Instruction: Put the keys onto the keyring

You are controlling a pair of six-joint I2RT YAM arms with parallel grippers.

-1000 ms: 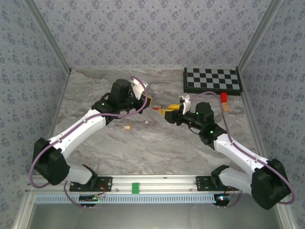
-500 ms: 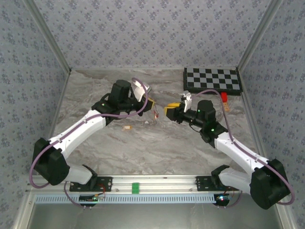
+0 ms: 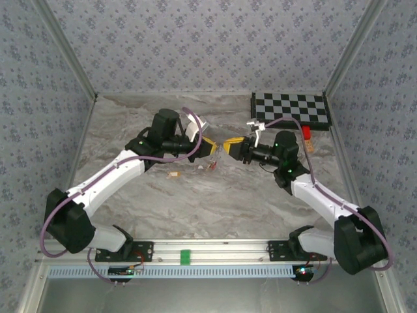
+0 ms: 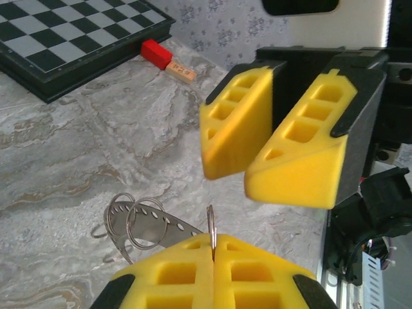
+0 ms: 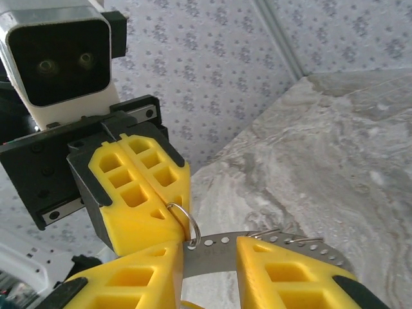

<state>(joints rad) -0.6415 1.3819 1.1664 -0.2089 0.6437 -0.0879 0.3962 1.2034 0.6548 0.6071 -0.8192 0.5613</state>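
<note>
Yellow left hand (image 4: 213,250) pinches the half-hidden keyring (image 4: 210,224); right hand (image 4: 237,175) stands parted

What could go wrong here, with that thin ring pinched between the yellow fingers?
The left end effector holds the ring by its thin edge; a sideways nudge could twist it or pop it free.
The right end effector is open, its fingers close to the left one's tips and astride the perforated metal strip on the ring; they might bump, or tug the strip and drag the ring out.
</note>
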